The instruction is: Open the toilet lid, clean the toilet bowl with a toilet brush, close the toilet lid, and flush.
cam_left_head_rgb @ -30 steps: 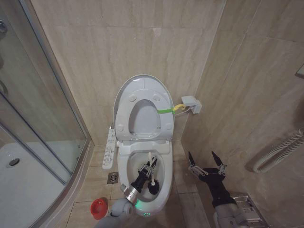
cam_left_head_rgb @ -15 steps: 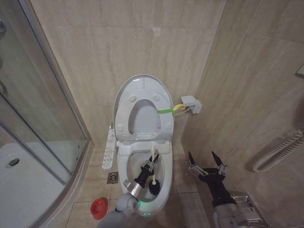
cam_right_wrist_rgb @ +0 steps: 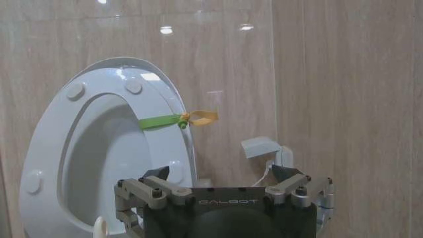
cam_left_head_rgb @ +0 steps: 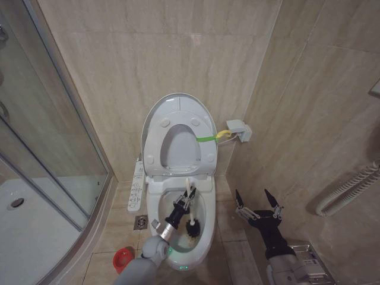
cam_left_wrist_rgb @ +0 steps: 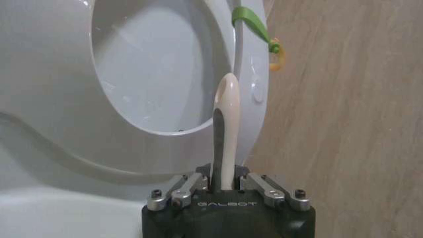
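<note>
The toilet lid (cam_left_head_rgb: 178, 103) stands upright against the wall, and the ring seat (cam_left_head_rgb: 155, 139) with a green band is raised in front of it. Below them the toilet bowl (cam_left_head_rgb: 205, 205) lies open. My left gripper (cam_left_head_rgb: 183, 202) reaches into the bowl, shut on the white handle of the toilet brush (cam_left_head_rgb: 189, 189). The brush's dark head (cam_left_head_rgb: 193, 227) rests low in the basin. In the left wrist view the handle (cam_left_wrist_rgb: 225, 124) rises from between the shut fingers (cam_left_wrist_rgb: 193, 187) toward the seat (cam_left_wrist_rgb: 59, 104). My right gripper (cam_left_head_rgb: 258, 199) hangs open, right of the toilet, with nothing in it.
A red holder cup (cam_left_head_rgb: 122, 259) sits on the floor, left of the bowl's front. The glass shower wall (cam_left_head_rgb: 56, 124) and white tray (cam_left_head_rgb: 27, 228) close off the left. A control panel (cam_left_head_rgb: 138, 187) flanks the toilet. A wall box (cam_left_head_rgb: 238, 130) and grey hose (cam_left_head_rgb: 350, 187) lie to the right.
My left gripper has carried the brush a little deeper toward the back of the bowl, and its arm has swung slightly left. The right arm has not moved.
</note>
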You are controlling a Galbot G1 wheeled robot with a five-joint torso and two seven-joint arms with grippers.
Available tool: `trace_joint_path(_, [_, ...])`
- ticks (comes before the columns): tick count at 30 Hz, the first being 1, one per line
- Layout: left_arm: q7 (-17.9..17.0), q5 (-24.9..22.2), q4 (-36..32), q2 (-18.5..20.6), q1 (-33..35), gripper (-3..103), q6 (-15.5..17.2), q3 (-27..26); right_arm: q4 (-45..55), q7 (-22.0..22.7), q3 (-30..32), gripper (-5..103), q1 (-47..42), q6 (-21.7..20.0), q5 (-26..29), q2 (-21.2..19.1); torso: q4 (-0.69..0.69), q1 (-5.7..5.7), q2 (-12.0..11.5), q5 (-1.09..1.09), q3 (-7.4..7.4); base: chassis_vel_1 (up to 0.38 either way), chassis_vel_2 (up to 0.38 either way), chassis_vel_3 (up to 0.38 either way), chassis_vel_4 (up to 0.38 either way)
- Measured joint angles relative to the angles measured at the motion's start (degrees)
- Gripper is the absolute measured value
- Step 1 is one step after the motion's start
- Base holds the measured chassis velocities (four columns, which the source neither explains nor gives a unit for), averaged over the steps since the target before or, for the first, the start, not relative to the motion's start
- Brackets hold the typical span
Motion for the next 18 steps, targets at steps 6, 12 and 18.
trace_joint_path(6, [0.7,0.5,2.4,-1.8,0.5,22,-0.8,0.2,0.0,0.0,0.0,100,0.0,0.0,0.0,0.0,0.00,0.00,0.0,0.00,0.00,0.000,0.000,0.000,0.000])
trace_joint_path(12, [1.9,1.0,3.3,-1.5,1.8,22,-1.5,-0.2,0.0,0.0,0.0,100,0.0,0.0,0.0,0.0,0.01,0.00,0.0,0.00,0.00,0.000,0.000,0.000,0.000])
trace_joint_path(18, [1.6,5.8,1.8,1.8,2.0,22,-1.8,-1.1,0.0,0.0,0.0,100,0.0,0.0,0.0,0.0,-0.01,0.00,0.0,-0.01,0.00,0.000,0.000,0.000,0.000])
